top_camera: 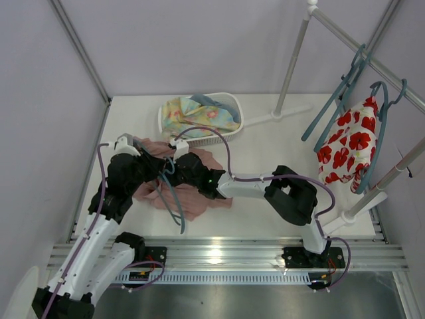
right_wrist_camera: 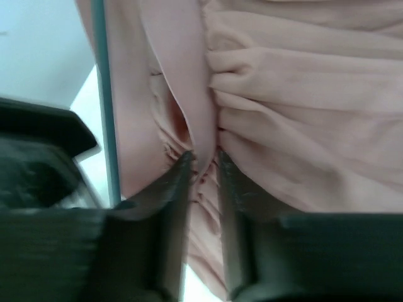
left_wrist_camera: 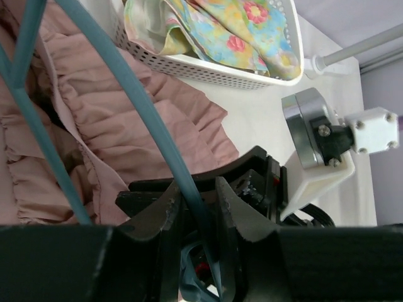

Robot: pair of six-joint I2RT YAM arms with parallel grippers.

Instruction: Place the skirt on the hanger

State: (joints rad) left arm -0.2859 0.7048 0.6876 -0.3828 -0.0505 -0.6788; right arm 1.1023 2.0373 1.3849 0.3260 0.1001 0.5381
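Dusty-pink ruffled fabric skirt (top_camera: 202,199) lies crumpled on the white tabletop (top_camera: 265,146). Left fingers (left_wrist_camera: 234,211) clamp the slim teal plastic hanger (left_wrist_camera: 126,94); right fingers (right_wrist_camera: 171,189) pinch a skirt fold. Fitting looks underway; next, the fabric likely needs drawing over the hanger.

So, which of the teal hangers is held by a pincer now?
The hanger lying over the pink skirt, clamped in the left pincer. The other hangers hang on the rack at the right, not held.
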